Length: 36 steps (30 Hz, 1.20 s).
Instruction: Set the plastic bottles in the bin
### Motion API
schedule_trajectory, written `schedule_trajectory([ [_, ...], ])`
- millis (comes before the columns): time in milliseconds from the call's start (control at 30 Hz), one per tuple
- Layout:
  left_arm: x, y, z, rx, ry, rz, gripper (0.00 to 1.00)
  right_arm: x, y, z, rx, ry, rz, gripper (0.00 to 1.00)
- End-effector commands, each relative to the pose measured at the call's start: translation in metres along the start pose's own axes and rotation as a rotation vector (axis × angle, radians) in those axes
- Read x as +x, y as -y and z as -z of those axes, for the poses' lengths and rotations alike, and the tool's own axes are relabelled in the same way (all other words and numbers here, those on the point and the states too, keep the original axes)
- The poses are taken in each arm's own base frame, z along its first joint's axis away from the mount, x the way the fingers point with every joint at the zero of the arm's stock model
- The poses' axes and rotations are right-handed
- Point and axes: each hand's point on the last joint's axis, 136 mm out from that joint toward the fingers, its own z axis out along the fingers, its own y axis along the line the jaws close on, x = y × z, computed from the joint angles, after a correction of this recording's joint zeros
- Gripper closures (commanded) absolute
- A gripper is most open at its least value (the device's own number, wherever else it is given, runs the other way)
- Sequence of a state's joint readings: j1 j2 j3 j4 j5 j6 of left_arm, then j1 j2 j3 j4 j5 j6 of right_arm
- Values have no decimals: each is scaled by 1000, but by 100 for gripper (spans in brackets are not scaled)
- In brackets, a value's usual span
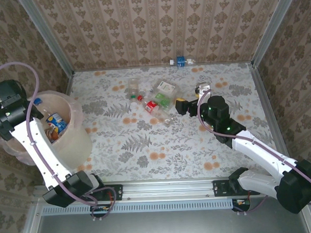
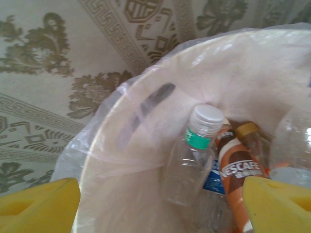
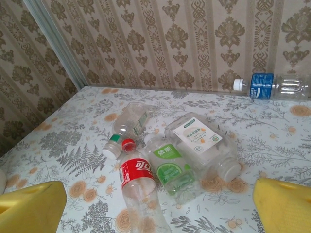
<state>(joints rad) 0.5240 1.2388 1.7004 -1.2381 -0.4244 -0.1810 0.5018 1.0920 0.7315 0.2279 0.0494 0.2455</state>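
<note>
The bin [image 1: 74, 145] stands at the table's left and holds bottles [image 1: 55, 123]. My left gripper [image 1: 39, 111] hangs open above its rim, yellow fingertips [image 2: 39, 206] wide apart with nothing between them. Below it lie a clear bottle with a white cap and green band [image 2: 194, 155] and a brown Nescafe bottle [image 2: 238, 170] inside the bag-lined bin [image 2: 146, 111]. My right gripper [image 1: 176, 106] is open just right of a bottle cluster: red-label bottle [image 3: 138, 184], green-label bottle [image 3: 172, 167], white-label bottle [image 3: 204, 143] and a clear one [image 3: 127, 124]. Its yellow fingertips [image 3: 31, 208] are short of them.
A blue-label bottle [image 1: 181, 62] [image 3: 269, 86] lies against the far wall. A small pale camera [image 1: 202, 87] sits on the right arm. Patterned walls close in the table on three sides. Bare tabletop [image 1: 161, 147] spreads between the bin and the right arm.
</note>
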Motion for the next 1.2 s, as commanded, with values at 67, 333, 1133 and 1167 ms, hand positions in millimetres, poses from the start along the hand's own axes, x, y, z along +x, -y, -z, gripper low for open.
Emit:
schedule_trajectory([
  [67,-14,34,30,173,105,32,11,19,8,-13,41,-73,-28,0],
  [333,-13,107,72,466,210,-32,9,61,-10,-39,-66,-267,-10,0],
  [1133,71,302,160,1227,117,-242,0,111,72,-180,199,-702,91,0],
  [1167,74,305,156,1220,108,-248,0,111,76,-188,203,-717,113,0],
])
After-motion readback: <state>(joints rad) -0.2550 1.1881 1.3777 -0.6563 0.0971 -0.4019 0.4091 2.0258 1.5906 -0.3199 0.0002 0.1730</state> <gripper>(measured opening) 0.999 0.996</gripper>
